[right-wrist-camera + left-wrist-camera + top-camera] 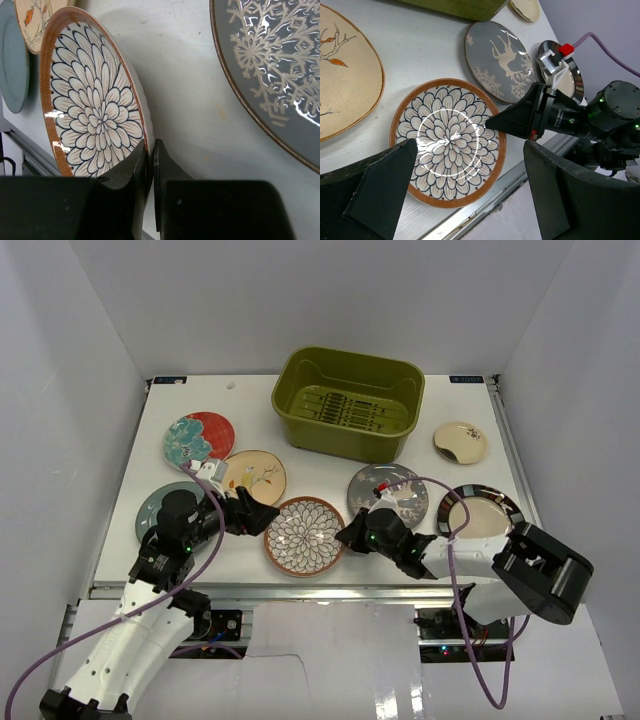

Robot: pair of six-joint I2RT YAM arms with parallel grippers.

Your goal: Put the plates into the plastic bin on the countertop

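The right gripper (151, 150) is pinching the right rim of the petal-patterned plate (305, 536), lying on the countertop (330, 468) well short of the green bin (340, 440), and should be lifting it level, clear of the deer plate (390, 492), while the left gripper (262, 517) is hanging open alongside.

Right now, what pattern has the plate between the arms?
The plate: dark-outlined petals on white, brown rim. Left wrist view.
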